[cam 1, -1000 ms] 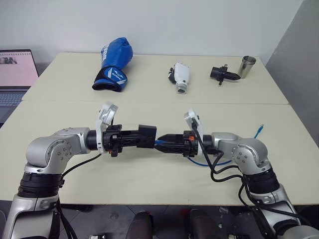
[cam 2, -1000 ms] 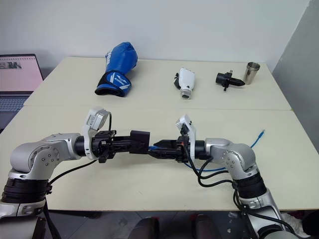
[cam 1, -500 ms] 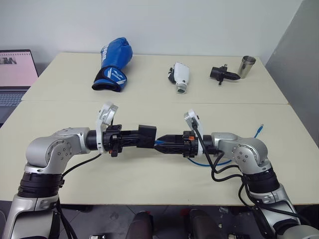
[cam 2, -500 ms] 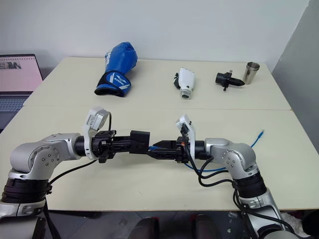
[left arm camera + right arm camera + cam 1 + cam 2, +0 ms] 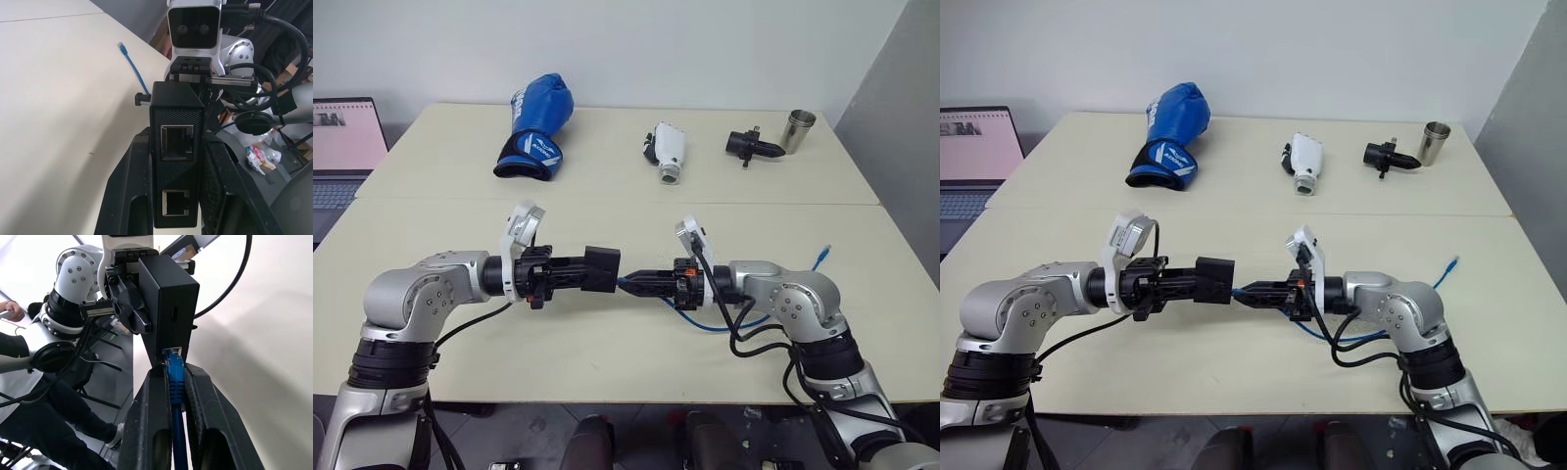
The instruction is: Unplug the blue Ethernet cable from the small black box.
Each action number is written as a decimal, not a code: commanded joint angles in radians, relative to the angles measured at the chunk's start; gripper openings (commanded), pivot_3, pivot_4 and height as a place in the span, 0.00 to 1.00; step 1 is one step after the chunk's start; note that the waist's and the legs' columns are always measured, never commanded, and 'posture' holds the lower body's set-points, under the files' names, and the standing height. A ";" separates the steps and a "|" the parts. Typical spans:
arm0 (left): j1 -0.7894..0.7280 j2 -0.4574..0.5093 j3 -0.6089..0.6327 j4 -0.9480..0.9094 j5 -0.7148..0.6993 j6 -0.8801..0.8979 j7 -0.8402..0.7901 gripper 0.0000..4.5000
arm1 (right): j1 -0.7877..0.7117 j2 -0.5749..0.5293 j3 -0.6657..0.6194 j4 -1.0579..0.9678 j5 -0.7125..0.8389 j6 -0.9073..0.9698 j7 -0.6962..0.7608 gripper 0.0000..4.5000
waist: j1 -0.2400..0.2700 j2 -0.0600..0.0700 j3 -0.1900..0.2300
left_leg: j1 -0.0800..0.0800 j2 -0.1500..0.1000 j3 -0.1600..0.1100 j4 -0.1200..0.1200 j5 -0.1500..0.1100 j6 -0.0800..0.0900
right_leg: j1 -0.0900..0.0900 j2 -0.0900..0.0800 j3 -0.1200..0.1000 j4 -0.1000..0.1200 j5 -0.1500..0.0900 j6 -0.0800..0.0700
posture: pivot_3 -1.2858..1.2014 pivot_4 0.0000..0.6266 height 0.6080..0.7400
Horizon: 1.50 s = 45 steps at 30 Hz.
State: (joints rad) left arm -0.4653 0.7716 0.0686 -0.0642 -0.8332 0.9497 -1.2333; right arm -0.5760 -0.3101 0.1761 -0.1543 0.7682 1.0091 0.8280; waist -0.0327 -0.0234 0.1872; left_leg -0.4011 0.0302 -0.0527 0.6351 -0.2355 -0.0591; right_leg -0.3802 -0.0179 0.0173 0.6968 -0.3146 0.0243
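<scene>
A: We see the small black box (image 5: 601,268) clamped in left fingers (image 5: 128,193) above the bench (image 5: 607,343), port facing right.

B: Blue Ethernet cable (image 5: 175,377) runs level left-right, still plugged; right fingers (image 5: 146,431) closed on it.

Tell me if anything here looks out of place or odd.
Nothing looks damaged or spilled. The blue Ethernet cable is still plugged into the small black box, which the left hand holds above the table; its free end lies near the table's right edge.
</scene>
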 commanded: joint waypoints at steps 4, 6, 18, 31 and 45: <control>-0.009 0.001 0.006 -0.023 0.000 -0.023 -0.012 0.18 | -0.022 -0.003 -0.018 -0.027 0.031 0.023 0.016 0.02 | 0.000 0.000 0.000 | 0.000 0.000 0.000 0.000 0.000 0.000 | 0.000 0.000 0.000 0.000 0.000 0.000 | 0.52 0.24 1.00; -0.005 0.003 0.004 -0.029 0.000 -0.024 -0.019 0.18 | -0.023 -0.007 -0.020 -0.027 0.035 0.032 0.020 0.02 | 0.000 0.000 0.000 | 0.000 0.000 0.000 0.000 0.000 0.000 | 0.000 0.000 0.000 0.000 0.000 0.000 | 0.52 0.24 1.00; 0.007 0.035 0.028 0.027 0.024 -0.062 -0.057 0.18 | 0.030 -0.157 -0.075 -0.040 0.091 0.113 0.092 0.02 | 0.001 0.000 0.000 | 0.000 0.000 0.000 0.000 0.000 0.000 | 0.000 0.000 0.000 -0.001 0.000 0.000 | 0.52 0.24 1.00; 0.042 0.016 0.028 0.030 0.078 -0.107 0.021 0.18 | -0.114 -0.110 -0.191 0.428 -0.355 -0.485 -0.312 0.02 | -0.004 0.001 0.001 | 0.000 0.000 0.002 -0.002 0.000 0.000 | -0.001 0.000 0.002 -0.001 0.000 0.001 | 0.52 0.24 1.00; 0.041 -0.034 0.029 0.027 0.135 -0.176 0.093 0.18 | -0.325 -0.055 -0.215 0.886 -0.550 -0.877 -0.381 0.54 | -0.002 0.001 0.001 | -0.007 0.000 0.005 -0.004 0.000 0.000 | -0.009 -0.001 0.003 -0.002 0.000 0.000 | 0.52 0.24 1.00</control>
State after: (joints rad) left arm -0.4255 0.7388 0.0751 -0.0109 -0.7153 0.8077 -1.1552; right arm -0.8902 -0.3631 -0.0130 0.7903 0.2088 0.1581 0.4171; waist -0.0349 -0.0228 0.1880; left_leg -0.4084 0.0297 -0.0481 0.6314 -0.2351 -0.0596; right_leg -0.3890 -0.0193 0.0204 0.6953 -0.3142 0.0238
